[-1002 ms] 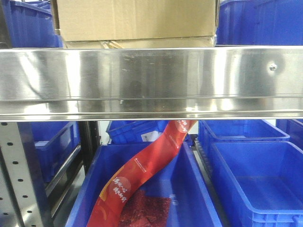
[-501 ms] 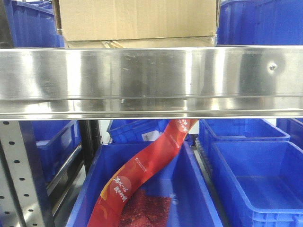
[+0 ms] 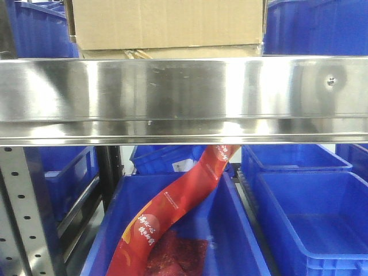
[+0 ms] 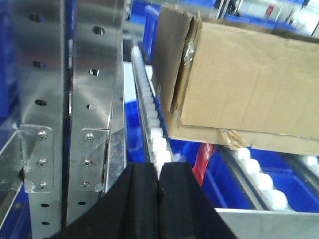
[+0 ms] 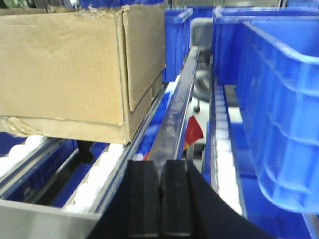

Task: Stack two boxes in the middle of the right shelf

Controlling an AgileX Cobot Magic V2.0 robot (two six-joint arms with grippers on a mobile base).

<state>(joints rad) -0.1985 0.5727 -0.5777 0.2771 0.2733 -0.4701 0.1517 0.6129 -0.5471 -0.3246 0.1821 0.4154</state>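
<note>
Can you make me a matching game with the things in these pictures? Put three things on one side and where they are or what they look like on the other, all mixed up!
Things:
1. cardboard box
2. red banner
3. left gripper

Places or states:
A. shut, holding nothing
B. sitting on the roller shelf
C. hanging down into a blue bin

Right pairs: 1-B, 2-C, 3-A
</note>
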